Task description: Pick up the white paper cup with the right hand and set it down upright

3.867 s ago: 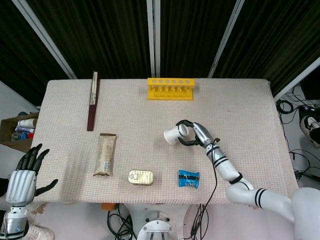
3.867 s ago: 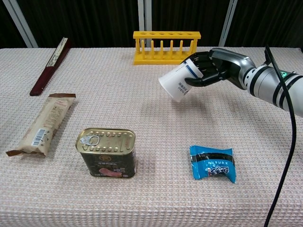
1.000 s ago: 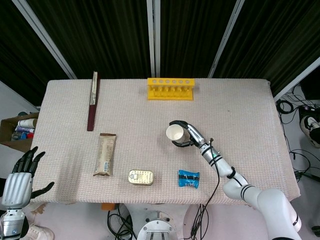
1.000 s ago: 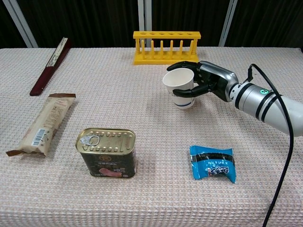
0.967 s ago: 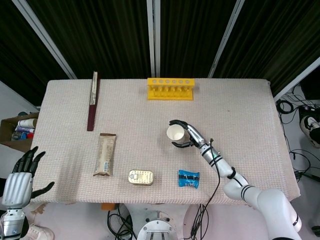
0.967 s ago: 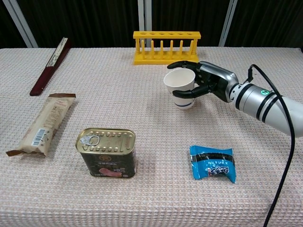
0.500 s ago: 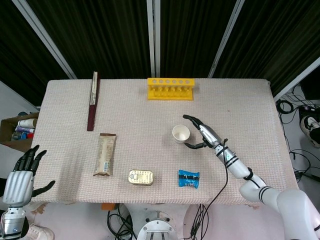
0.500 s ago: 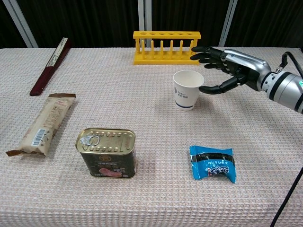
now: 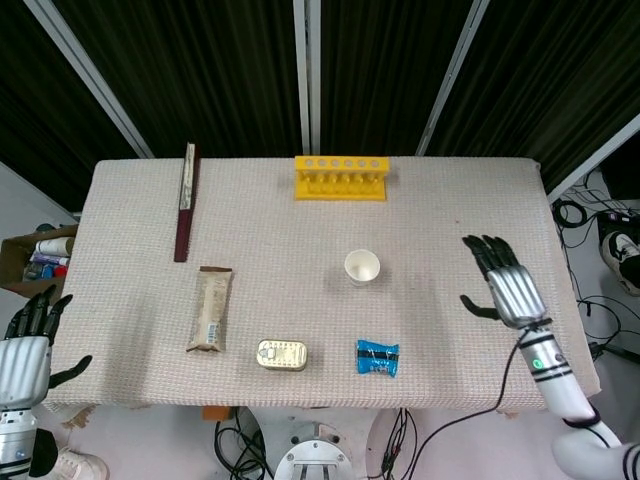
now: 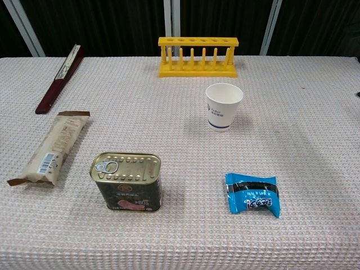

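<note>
Nearest, the right hand (image 9: 505, 283) hangs empty with fingers spread, well apart from the white paper cup (image 10: 224, 106), which stands upright mid-table. Risk: a light empty cup topples if anything brushes it.

Counter (image 10: 315, 112) covered in rough, waffle-textured pale cloth. White paper cup (image 10: 224, 106) matt; tin can (image 10: 127, 181) shiny gold metal; blue packet (image 10: 252, 194) glossy plastic film. Test-tube rack (image 10: 197, 55) smooth yellow plastic; right hand (image 9: 505, 283) silvery metal with black fingers.
</note>
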`<state>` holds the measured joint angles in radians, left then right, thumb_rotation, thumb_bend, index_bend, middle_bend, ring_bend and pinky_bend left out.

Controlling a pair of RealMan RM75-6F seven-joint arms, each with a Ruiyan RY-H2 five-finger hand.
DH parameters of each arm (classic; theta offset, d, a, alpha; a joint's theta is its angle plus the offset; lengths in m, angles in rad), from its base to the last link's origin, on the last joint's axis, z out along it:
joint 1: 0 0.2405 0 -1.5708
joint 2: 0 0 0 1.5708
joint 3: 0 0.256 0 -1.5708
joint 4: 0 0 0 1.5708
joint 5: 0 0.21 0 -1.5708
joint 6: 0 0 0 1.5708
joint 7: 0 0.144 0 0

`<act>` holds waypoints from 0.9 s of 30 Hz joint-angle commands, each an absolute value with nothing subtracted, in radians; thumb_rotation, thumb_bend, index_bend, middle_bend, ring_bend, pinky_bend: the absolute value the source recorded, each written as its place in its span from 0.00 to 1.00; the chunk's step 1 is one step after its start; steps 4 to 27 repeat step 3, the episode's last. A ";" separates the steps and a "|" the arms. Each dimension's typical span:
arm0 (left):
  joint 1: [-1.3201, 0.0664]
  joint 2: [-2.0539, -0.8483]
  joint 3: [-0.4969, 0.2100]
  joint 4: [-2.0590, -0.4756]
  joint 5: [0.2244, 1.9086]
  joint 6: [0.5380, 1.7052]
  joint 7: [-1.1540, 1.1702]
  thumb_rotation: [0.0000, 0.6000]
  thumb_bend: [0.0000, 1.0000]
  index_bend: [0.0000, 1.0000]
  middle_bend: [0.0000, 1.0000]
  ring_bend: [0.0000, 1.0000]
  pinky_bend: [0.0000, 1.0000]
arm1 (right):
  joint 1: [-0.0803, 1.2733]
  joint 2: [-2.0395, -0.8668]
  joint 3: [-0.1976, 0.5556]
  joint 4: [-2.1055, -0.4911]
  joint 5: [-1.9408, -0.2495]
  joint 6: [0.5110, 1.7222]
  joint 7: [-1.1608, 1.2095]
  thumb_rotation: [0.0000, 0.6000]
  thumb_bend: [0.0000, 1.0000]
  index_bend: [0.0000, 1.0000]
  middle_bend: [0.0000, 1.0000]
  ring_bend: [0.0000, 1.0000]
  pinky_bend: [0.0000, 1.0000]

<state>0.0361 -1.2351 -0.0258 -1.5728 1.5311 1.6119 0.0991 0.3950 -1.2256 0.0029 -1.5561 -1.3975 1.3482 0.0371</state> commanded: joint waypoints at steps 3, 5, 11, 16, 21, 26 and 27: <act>0.038 -1.229 -0.021 -1.591 1.533 1.609 0.094 1.00 0.06 0.14 0.02 0.06 0.16 | 0.216 -1.146 -0.061 -1.605 -1.427 1.506 0.120 1.00 0.21 0.00 0.06 0.00 0.00; 0.038 -1.229 -0.021 -1.591 1.533 1.609 0.094 1.00 0.06 0.14 0.02 0.06 0.16 | 0.216 -1.146 -0.061 -1.605 -1.427 1.506 0.120 1.00 0.21 0.00 0.06 0.00 0.00; 0.038 -1.229 -0.021 -1.591 1.533 1.609 0.094 1.00 0.06 0.14 0.02 0.06 0.16 | 0.216 -1.146 -0.061 -1.605 -1.427 1.506 0.120 1.00 0.21 0.00 0.06 0.00 0.00; 0.038 -1.229 -0.021 -1.591 1.533 1.609 0.094 1.00 0.06 0.14 0.02 0.06 0.16 | 0.216 -1.146 -0.061 -1.605 -1.427 1.506 0.120 1.00 0.21 0.00 0.06 0.00 0.00; 0.038 -1.229 -0.021 -1.591 1.533 1.609 0.094 1.00 0.06 0.14 0.02 0.06 0.16 | 0.216 -1.146 -0.061 -1.605 -1.427 1.506 0.120 1.00 0.21 0.00 0.06 0.00 0.00; 0.038 -1.229 -0.021 -1.591 1.533 1.609 0.094 1.00 0.06 0.14 0.02 0.06 0.16 | 0.216 -1.146 -0.061 -1.605 -1.427 1.506 0.120 1.00 0.21 0.00 0.06 0.00 0.00; 0.038 -1.229 -0.021 -1.591 1.533 1.609 0.094 1.00 0.06 0.14 0.02 0.06 0.16 | 0.216 -1.146 -0.061 -1.605 -1.427 1.506 0.120 1.00 0.21 0.00 0.06 0.00 0.00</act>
